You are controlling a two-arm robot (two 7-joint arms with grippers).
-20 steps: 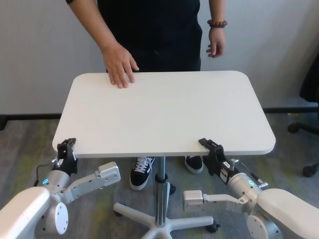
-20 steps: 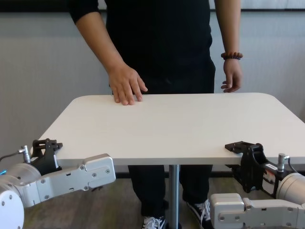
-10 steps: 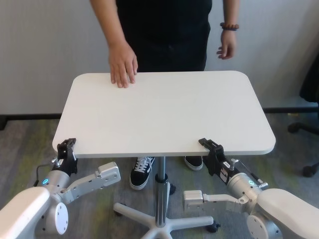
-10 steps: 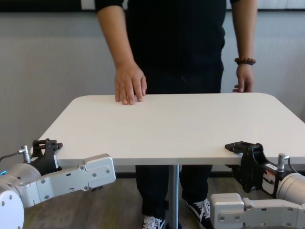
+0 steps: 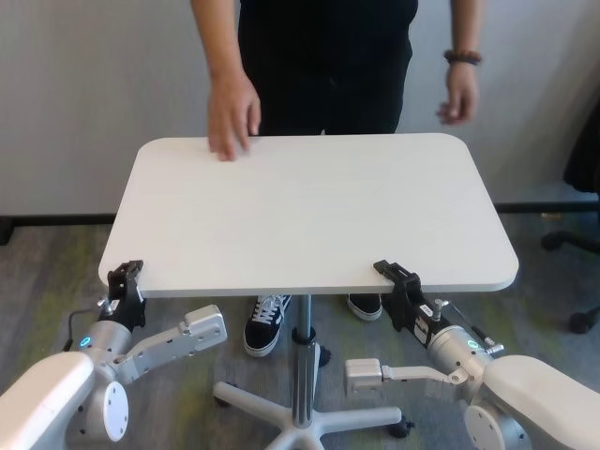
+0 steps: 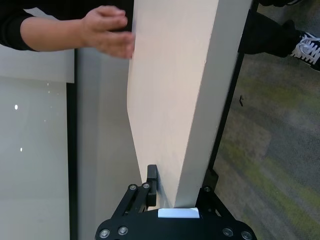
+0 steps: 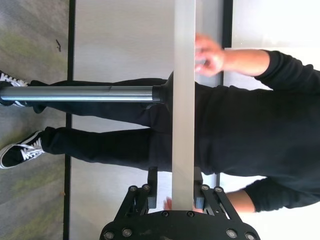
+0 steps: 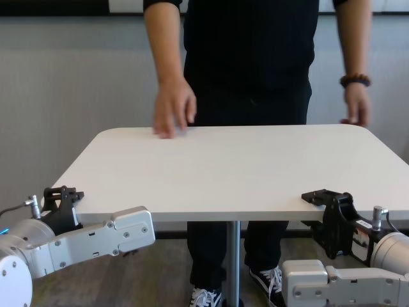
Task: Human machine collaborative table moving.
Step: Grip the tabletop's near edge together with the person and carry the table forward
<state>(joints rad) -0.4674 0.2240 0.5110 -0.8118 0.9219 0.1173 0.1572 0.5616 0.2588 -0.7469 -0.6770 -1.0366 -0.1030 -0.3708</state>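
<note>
Grey-carpeted room; white rectangular matte table point(image 5: 309, 211) straight ahead. My left jaws point(image 5: 125, 281) clamp its 7 o'clock edge; right jaws point(image 5: 397, 278) grip at 5. Black-shirted person point(image 5: 323, 61) at 12. Next, I judge: release.

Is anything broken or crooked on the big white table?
Nothing stands out. The table sits level on its pole, unmarked. The left gripper and the right gripper each straddle its near edge, and the person's hand touches the far edge.
</note>
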